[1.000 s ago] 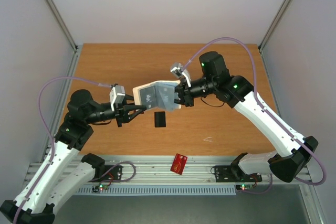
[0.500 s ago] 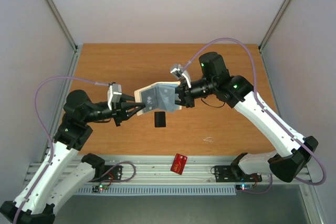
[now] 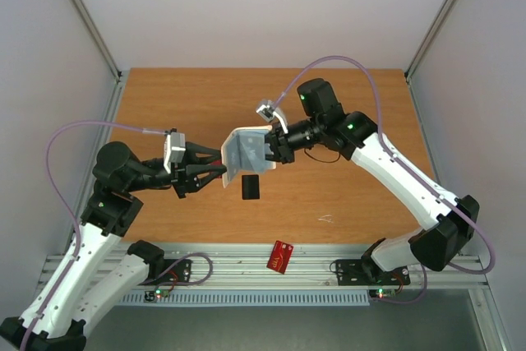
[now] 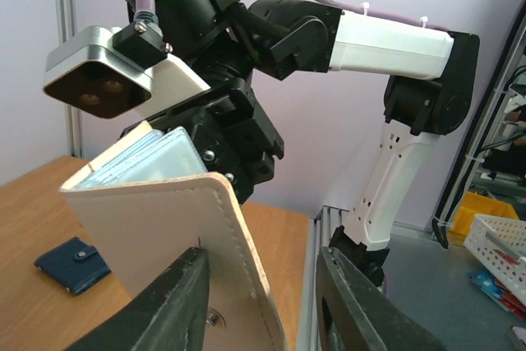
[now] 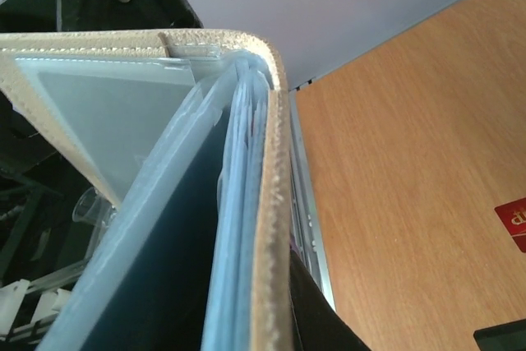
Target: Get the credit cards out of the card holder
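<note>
My right gripper (image 3: 269,147) is shut on the card holder (image 3: 240,152) and holds it on edge above the table. The holder is pale beige outside with grey-blue sleeves, which fan open in the right wrist view (image 5: 271,203). My left gripper (image 3: 215,168) is open. Its fingers straddle the holder's free beige flap (image 4: 148,228), which rests against the left finger (image 4: 177,302). A dark blue wallet lies on the table below the holder. A red card (image 3: 282,256) lies on the front rail. No other card shows in the sleeves.
A small dark blue wallet (image 4: 72,254) lies on the table in the left wrist view. The slotted metal rail (image 3: 246,273) runs along the near edge of the wooden table (image 3: 353,195). Frame posts stand at the back corners.
The right gripper has carried the holder left and tipped it more upright. The left arm has risen a little, and its fingers have spread wider around the flap.
</note>
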